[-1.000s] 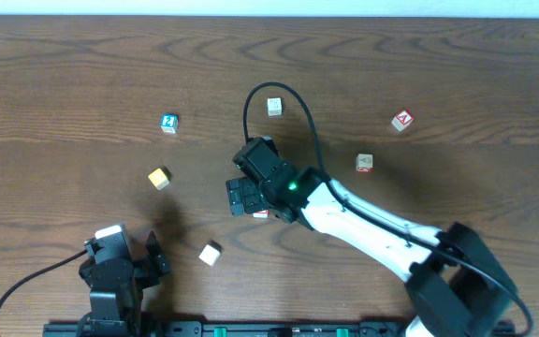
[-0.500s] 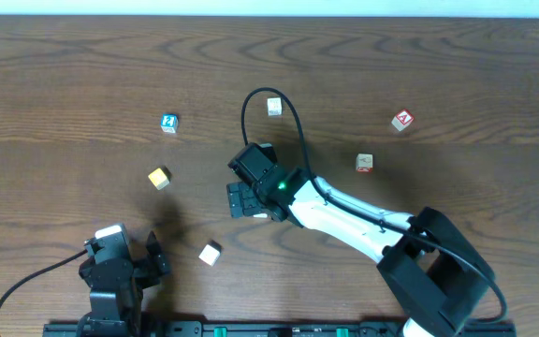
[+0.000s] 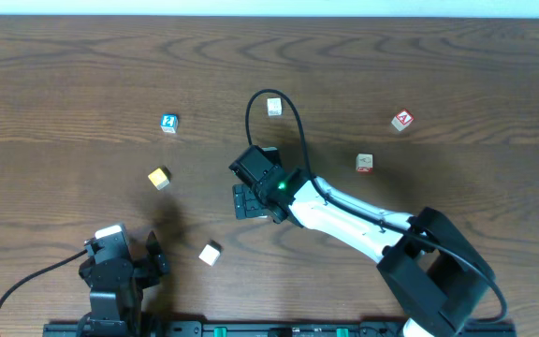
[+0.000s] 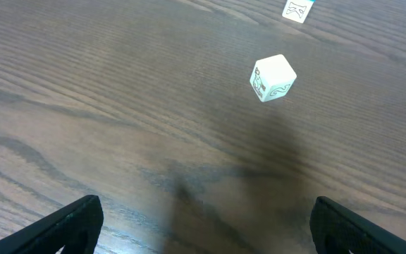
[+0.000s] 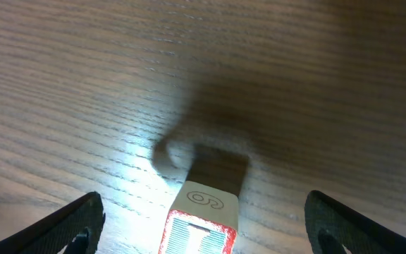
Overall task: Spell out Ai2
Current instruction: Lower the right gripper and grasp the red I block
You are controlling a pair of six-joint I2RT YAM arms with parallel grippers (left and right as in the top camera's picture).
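Note:
My right gripper (image 3: pixel 251 199) is open and low over the table's middle. In the right wrist view its fingers (image 5: pixel 204 212) straddle a red-bordered block (image 5: pixel 201 227) with a "6" or "9" on its side, not touching it. That block is hidden under the gripper in the overhead view. A blue 2 block (image 3: pixel 168 123) lies at the left. My left gripper (image 3: pixel 148 260) is open and empty at the front left. Its wrist view (image 4: pixel 203 222) shows a white block with green print (image 4: pixel 272 77) ahead and a blue block (image 4: pixel 298 8) beyond.
Loose blocks lie around: a yellow one (image 3: pixel 160 178), a white one (image 3: pixel 211 253) near the front, a white one (image 3: pixel 274 107) at the back, a red A block (image 3: pixel 401 120) and a tan block (image 3: pixel 365 163) at the right.
The right gripper has lowered over the red-bordered block, which showed beside it before and is now covered from above. The left arm has not moved.

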